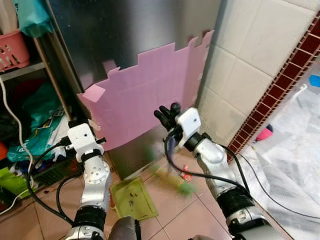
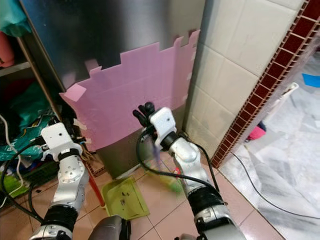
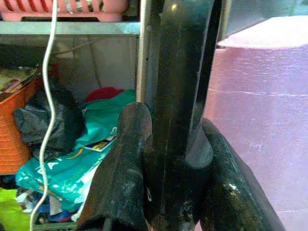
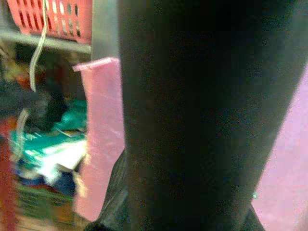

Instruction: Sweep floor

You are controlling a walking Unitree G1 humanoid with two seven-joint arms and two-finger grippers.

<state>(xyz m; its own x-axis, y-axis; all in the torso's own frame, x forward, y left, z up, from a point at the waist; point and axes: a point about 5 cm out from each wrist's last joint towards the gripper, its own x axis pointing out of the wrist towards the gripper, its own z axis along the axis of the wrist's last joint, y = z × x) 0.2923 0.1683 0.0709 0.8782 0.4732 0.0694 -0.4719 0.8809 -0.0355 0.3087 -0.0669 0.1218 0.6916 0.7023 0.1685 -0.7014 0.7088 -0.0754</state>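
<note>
Two arms were in view, each ending in a pair of black fingers. One green dustpan (image 1: 131,198) lay flat on the floor tiles (image 1: 185,220), below and between the two wrists. One green brush head (image 1: 186,188), blurred, sat on the tiles below the right fingers.

The left arm rose nearly vertical from the elbow, wrist uppermost. The left gripper (image 3: 168,159) was closed around one dark upright handle (image 3: 185,72), held between both fingers (image 3: 126,168); the handle's long axis ran on past the fingertips. A red shaft (image 2: 95,185) ran down beside that arm toward the dustpan.

The right arm reached forward and up, wrist bent. The right gripper (image 1: 167,115) pointed toward the pink foam sheet (image 1: 150,90) on the steel cabinet (image 1: 115,35). A dark pole (image 4: 192,115) lay along its fingers, apparently gripped; the closure itself could not be confirmed.
</note>
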